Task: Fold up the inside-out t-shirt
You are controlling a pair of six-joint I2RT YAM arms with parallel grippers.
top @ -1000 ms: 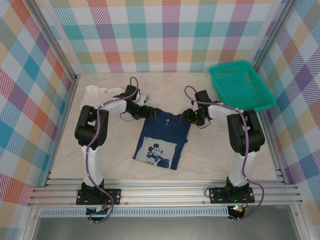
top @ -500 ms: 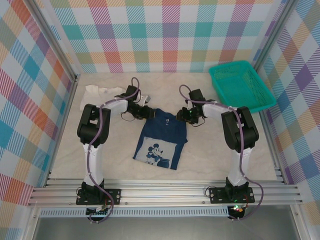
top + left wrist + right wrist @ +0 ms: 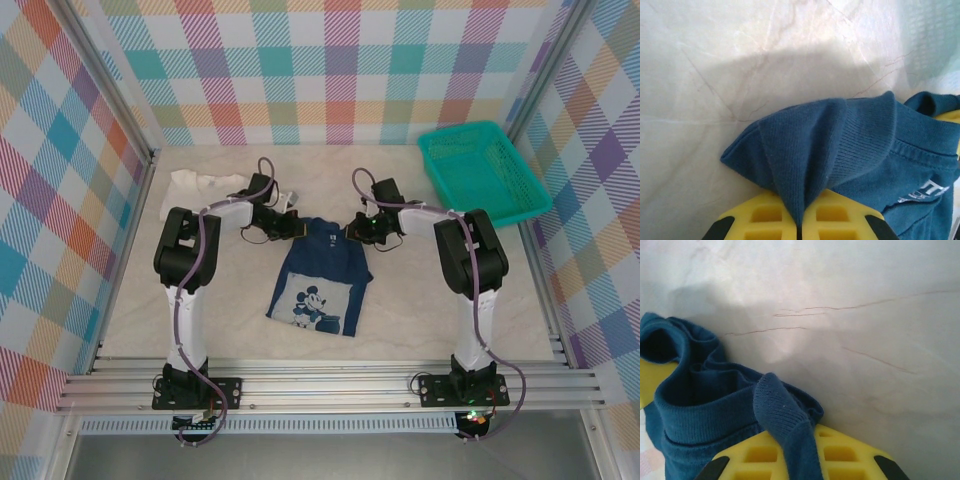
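Where the overhead camera looks down, the inside-out t-shirt (image 3: 322, 275) lies on the pale marbled table (image 3: 430, 310) between the two arms. Its collar end points toward the back wall and a cartoon-mouse print sits at its near end. The left gripper (image 3: 298, 228) sits at the left corner of the collar end and the right gripper (image 3: 352, 230) at the right corner, both down on the cloth. A cream shirt (image 3: 195, 185) lies at the back left, beside the left arm. A teal basket (image 3: 470, 128) stands in the back right corner, well apart from the t-shirt.

From the left wrist, the left gripper (image 3: 800, 225) is pressed closed on a raised fold of the t-shirt (image 3: 840, 145). The navy cloth is pinched between its yellow fingers (image 3: 760, 217), and the ribbed collar band bunches just above. Bare table (image 3: 740, 60) lies beyond.

From the right wrist, the right gripper (image 3: 807, 460) is likewise clamped on a ridge of the t-shirt (image 3: 705, 410). The ridge rises between its yellow fingers (image 3: 845, 452), and the rest of the cloth is heaped to the left on the table (image 3: 865, 315).
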